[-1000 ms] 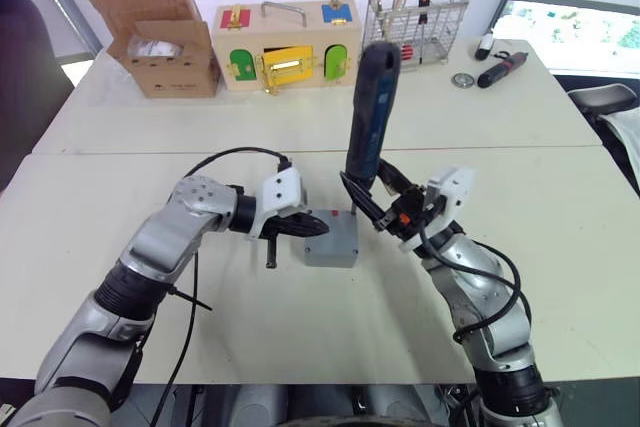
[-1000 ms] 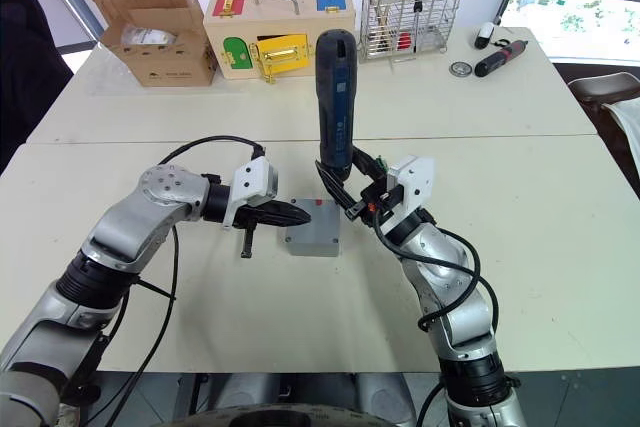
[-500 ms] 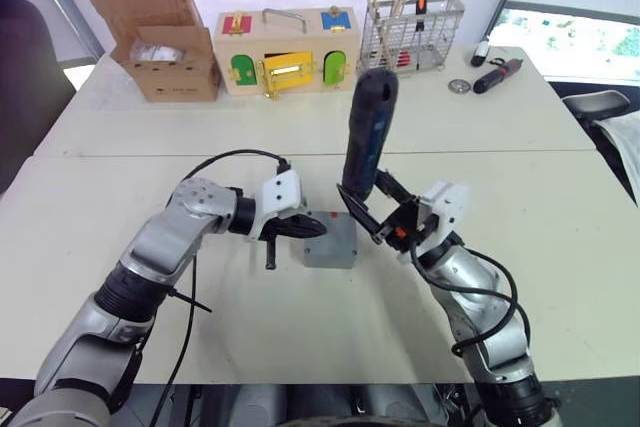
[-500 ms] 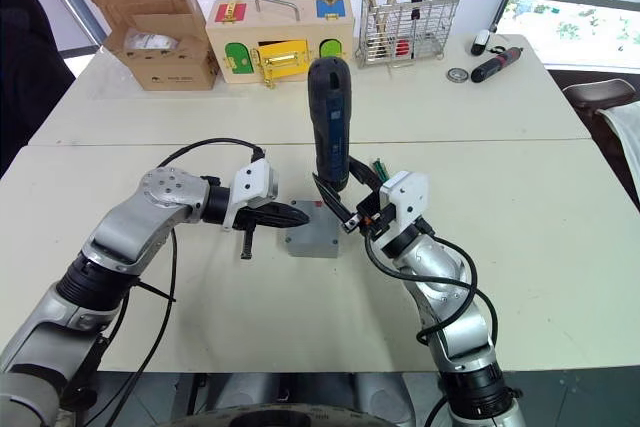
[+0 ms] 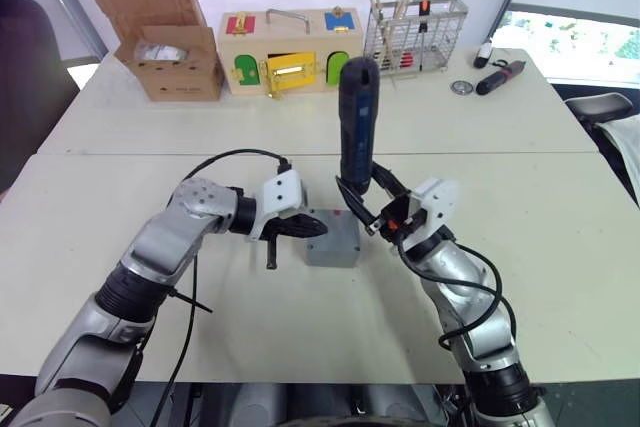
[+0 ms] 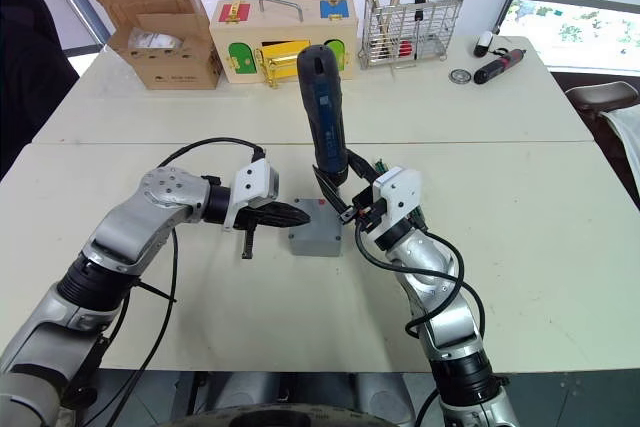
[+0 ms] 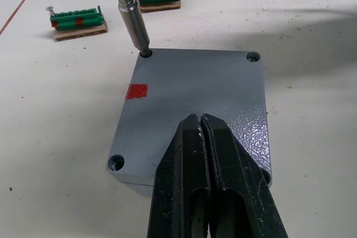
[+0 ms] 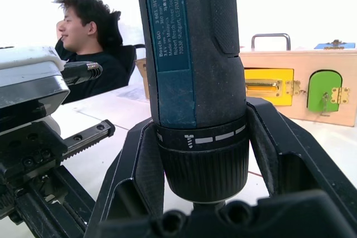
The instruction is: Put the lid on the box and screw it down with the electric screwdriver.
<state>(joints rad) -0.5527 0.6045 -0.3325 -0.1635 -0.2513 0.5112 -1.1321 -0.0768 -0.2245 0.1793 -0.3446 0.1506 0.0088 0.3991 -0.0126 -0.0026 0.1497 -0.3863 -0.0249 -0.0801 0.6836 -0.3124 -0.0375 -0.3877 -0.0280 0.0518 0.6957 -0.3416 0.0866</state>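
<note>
The grey lid (image 7: 195, 87) with a red mark lies on the small grey box (image 5: 335, 247) at the table's middle. My left gripper (image 7: 201, 120) is shut, its tips resting on top of the lid near its centre. My right gripper (image 5: 368, 199) is shut on the electric screwdriver (image 5: 357, 122), a thick black and dark-blue tool standing almost upright over the box's far side. Its metal bit (image 7: 135, 23) sits in the lid's corner screw hole (image 7: 146, 53) beside the red mark. The lid's other corner holes show no screw heads.
Two green terminal blocks (image 7: 77, 18) lie just beyond the box. Along the table's far edge stand a cardboard box (image 5: 160, 32), a wooden latch box (image 5: 290, 47) and a wire basket (image 5: 415, 22). A small dark tool (image 5: 500, 75) lies far right. A person (image 8: 89, 32) sits behind.
The right gripper has swung the screwdriver from leaning right to nearly upright, its top moving left over the box. The left gripper has stayed on the lid.
</note>
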